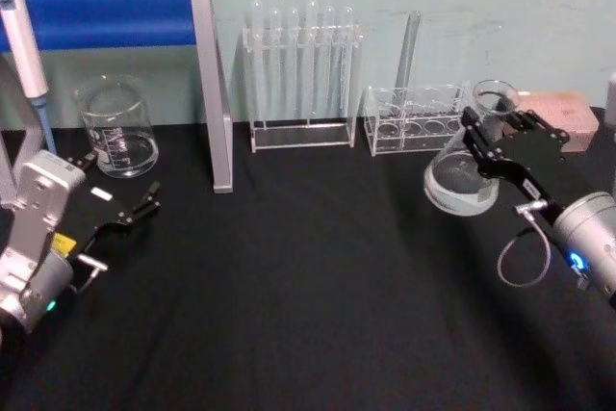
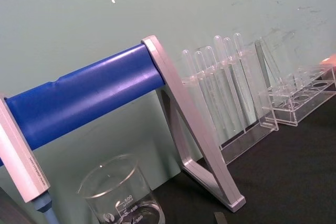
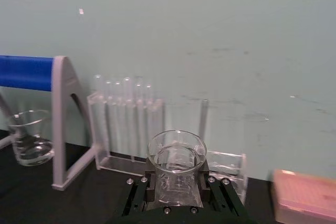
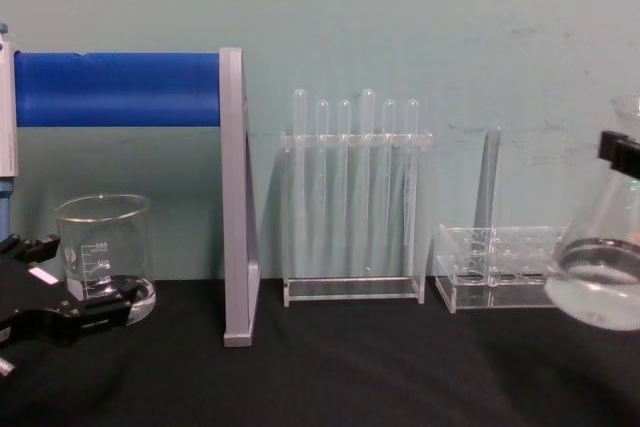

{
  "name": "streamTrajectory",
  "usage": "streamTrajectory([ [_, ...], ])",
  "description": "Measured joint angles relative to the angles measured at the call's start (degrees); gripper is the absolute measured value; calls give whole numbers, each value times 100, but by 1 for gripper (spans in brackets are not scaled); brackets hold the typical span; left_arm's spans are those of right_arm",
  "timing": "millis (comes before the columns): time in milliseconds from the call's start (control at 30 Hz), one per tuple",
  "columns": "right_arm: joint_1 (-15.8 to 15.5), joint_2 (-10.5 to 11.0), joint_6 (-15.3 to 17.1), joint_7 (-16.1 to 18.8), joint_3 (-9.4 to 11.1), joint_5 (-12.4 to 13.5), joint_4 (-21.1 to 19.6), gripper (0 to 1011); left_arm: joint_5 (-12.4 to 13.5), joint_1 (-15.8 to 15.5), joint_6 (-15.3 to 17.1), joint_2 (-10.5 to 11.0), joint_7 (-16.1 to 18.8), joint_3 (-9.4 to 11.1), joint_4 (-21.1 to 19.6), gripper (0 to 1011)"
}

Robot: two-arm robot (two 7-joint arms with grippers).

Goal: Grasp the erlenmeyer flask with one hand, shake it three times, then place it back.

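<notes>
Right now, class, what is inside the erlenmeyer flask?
Clear liquid pools in the base of the erlenmeyer flask, which the right gripper holds by the neck. Its black fingers cover part of the neck, hiding the inside there. The left gripper rests near the beaker.

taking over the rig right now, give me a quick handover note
Right gripper: shut on the neck of the clear glass conical erlenmeyer flask, which is tilted and apparently lifted, at the right of the black table.
Left gripper: open, idle on the left near the squat glass beaker.
Done: grasp. The shake count cannot be told.
Left: finish the shakes, set the flask back upright, release.
</notes>
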Motion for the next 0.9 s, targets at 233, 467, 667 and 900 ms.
streamTrajectory([
  [233,-94,-62,74,-89,157,-124,-57,449,0,0,0,0,0,0,0,1001],
  [467,-2,-112,97,125,92,-204,15,449,0,0,0,0,0,0,0,1001],
  [667,218,-164,91,630,-200,-244,133,449,0,0,0,0,0,0,0,1001],
  [900,483,-213,19,1418,-681,-240,254,449,0,0,0,0,0,0,0,1001],
])
